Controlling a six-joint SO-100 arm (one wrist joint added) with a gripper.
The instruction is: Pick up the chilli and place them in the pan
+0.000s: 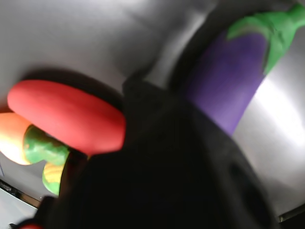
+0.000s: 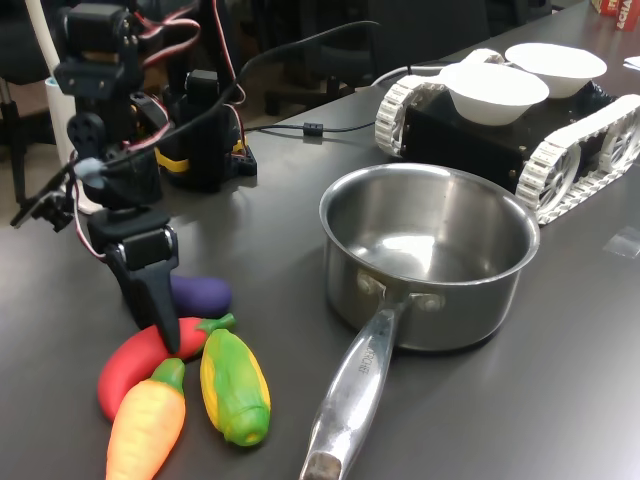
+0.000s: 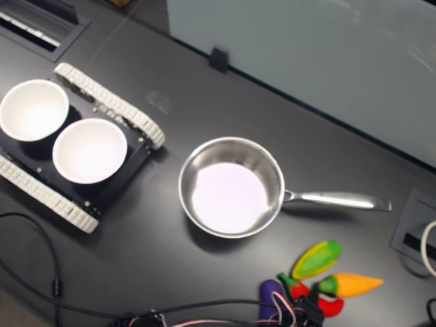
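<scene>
Down at the dark bench (image 2: pixel 480 400), the black fingers (image 2: pixel 160 325) are touching the smooth red chilli (image 2: pixel 135 362); whether they are gripping is unclear. It is lying beside the purple eggplant (image 2: pixel 200 294), apart from the empty steel pan (image 2: pixel 430 255).

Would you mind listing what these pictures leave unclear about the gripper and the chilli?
- Gripper state: its dark body fills the wrist view, blurred; its tips are too small in the second exterior view.
- Contact with the chilli: not resolvable in the second exterior view.
- Chilli stem: hidden behind the gripper in the wrist view.
</scene>
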